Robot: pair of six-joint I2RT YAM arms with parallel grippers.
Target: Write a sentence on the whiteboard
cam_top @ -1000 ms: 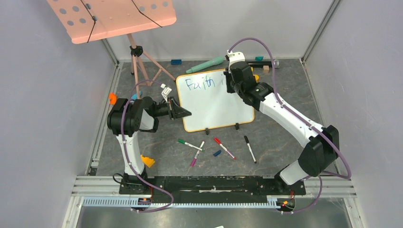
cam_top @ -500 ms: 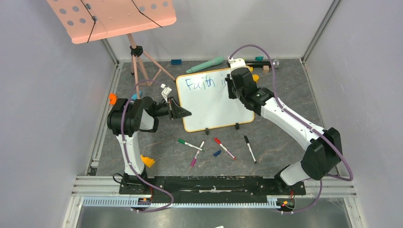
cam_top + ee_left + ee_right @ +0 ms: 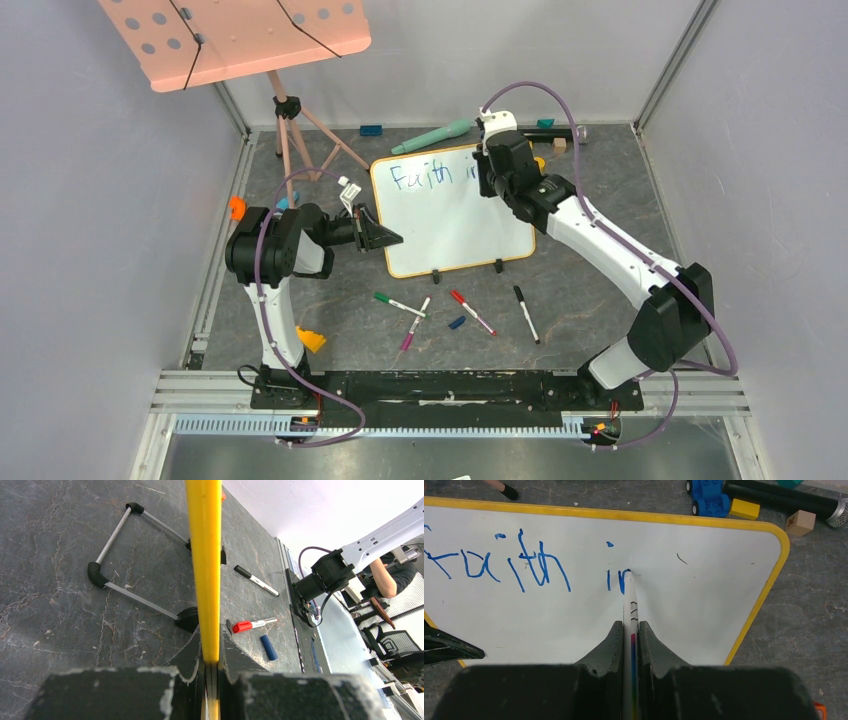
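The whiteboard [image 3: 450, 225] with its yellow frame stands propped in the middle of the table. Blue writing [image 3: 432, 176] along its top reads "Faith in"; the rest of the sentence is not there. My left gripper [image 3: 385, 238] is shut on the board's left edge, and in the left wrist view the yellow frame [image 3: 205, 555] runs up from between my left gripper's [image 3: 210, 635] fingers. My right gripper [image 3: 630, 625] is shut on a white marker [image 3: 630, 600], whose tip touches the whiteboard [image 3: 549, 620] at the "n" of the writing [image 3: 499, 567].
Green [image 3: 398, 304], pink [image 3: 415, 322], red [image 3: 471, 311] and black [image 3: 526, 314] markers and a blue cap [image 3: 456, 322] lie in front of the board. A pink music stand [image 3: 240, 35] rises at the back left. A teal tube [image 3: 432, 136] and toy blocks [image 3: 709, 492] lie behind the board.
The right gripper dipped and came back up while the marker worked on the "in" after "Faith". The left arm and the board have stayed put.
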